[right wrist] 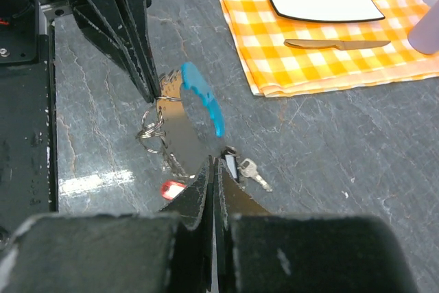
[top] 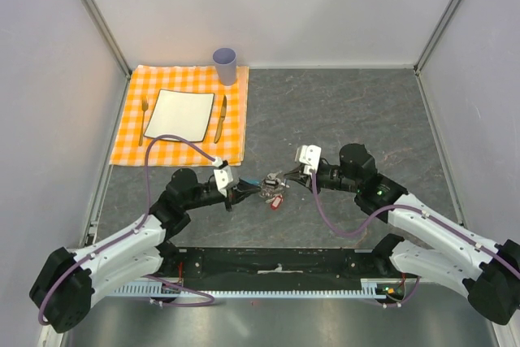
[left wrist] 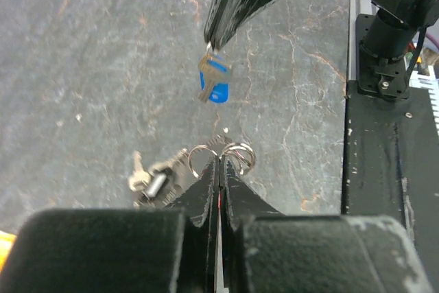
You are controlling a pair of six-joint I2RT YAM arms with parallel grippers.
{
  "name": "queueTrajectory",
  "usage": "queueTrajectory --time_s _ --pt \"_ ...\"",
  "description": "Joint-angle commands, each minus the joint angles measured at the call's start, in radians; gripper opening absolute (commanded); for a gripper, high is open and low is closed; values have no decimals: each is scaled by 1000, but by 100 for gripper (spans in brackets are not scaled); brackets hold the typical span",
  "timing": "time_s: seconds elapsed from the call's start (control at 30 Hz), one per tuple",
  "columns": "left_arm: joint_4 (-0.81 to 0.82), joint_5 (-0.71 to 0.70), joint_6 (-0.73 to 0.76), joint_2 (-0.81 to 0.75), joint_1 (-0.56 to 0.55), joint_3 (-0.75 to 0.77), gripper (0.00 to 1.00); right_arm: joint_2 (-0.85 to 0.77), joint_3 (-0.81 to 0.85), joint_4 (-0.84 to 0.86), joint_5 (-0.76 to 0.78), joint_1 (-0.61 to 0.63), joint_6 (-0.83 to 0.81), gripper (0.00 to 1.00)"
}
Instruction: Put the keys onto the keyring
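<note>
Black fingers of the left tool (left wrist: 218,161) are clenched on the keyring (right wrist: 199,90), pinching it just beside two small split rings (left wrist: 240,156). The ring's curved cyan section arcs beside the left tool's fingers. That tool is clenched too, and a blue-tagged key (left wrist: 214,81) hangs from its tips above the grey stone-patterned worktop (top: 349,111). A red-tagged key (right wrist: 171,189) shows under the loop, and more silver keys (left wrist: 145,180) lie beside the left tool. Well apart, an orange checked cloth (top: 134,140) carries a white square plate (top: 180,114) between a fork (top: 143,119) and a knife (top: 220,118). A lavender cup (top: 225,62) stands at the cloth's far corner; its contents cannot be made out.
</note>
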Motion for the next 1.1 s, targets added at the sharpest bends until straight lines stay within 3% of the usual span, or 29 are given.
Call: queueTrajectory --time_s 0.0,0.27,0.5,0.63,0.73,0.97,1.07 --pt "10 -84 -208 -24 -1 -60 2 -14 -19 95 9 4 70 0" --pt "10 -190 -294 74 -5 -98 2 -18 -45 131 1 4 98 0" --pt "134 -222 -265 454 -4 70 2 -24 -49 126 17 4 93 0" --pt "119 -235 -314 562 -4 147 2 -24 -43 108 32 3 84 0" --pt "73 -302 -361 519 -5 117 2 -27 -46 98 37 4 78 0" --pt "-281 -471 -435 306 -54 107 2 8 -46 123 27 3 93 0" --pt "-392 -589 -498 263 -120 156 20 -3 -46 123 55 3 104 0"
